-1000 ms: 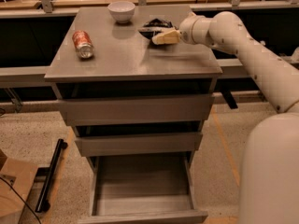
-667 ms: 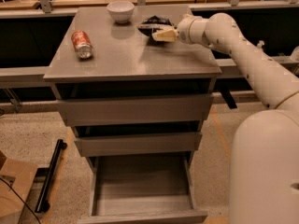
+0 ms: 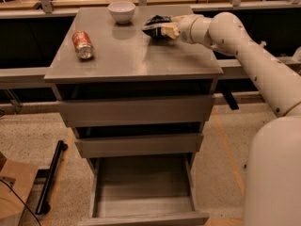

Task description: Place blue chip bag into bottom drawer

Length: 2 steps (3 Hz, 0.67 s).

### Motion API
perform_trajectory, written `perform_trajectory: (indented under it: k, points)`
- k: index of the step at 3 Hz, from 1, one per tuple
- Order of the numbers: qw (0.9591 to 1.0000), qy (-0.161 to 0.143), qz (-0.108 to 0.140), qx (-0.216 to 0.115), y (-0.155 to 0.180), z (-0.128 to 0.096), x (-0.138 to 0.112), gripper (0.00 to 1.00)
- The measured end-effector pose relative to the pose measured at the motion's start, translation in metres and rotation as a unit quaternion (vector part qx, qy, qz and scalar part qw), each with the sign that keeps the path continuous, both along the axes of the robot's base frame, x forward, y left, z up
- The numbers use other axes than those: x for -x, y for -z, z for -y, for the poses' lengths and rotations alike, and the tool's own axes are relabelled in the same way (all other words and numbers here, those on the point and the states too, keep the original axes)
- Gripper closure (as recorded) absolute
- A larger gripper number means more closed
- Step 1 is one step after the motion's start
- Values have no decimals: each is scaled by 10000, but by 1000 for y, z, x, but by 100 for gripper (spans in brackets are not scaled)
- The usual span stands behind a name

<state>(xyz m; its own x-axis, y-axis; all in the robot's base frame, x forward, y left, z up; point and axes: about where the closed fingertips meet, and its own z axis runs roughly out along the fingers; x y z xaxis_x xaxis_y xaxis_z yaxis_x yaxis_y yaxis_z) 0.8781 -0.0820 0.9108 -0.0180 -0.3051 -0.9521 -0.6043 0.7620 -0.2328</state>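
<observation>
The blue chip bag [image 3: 154, 23], dark and crumpled, is at the back right of the grey cabinet top [image 3: 127, 55]. My gripper [image 3: 165, 30] reaches in from the right and its tan fingers [image 3: 169, 31] are closing on the bag's right end, just above the top. The bottom drawer [image 3: 141, 216] is pulled out at the foot of the cabinet, and its grey inside is bare. The two upper drawers [image 3: 136, 109] are pushed in.
A red soda can [image 3: 83, 44] lies on its side at the left of the top. A white bowl [image 3: 121, 11] stands at the back middle. My white arm [image 3: 263, 65] and base fill the right side. A black bar [image 3: 51, 175] and a cardboard box [image 3: 14, 192] lie on the floor at the left.
The gripper has risen slightly and moved a little toward the back of the top. The can, the bowl and the drawers have not moved.
</observation>
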Motion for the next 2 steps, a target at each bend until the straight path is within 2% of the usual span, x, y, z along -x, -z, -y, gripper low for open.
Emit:
perform_trajectory:
  k: [1, 2]
  points:
    - [9995, -217, 203, -69, -17, -11, 25, 88]
    - [9988, -395, 255, -130, -26, -21, 49, 100]
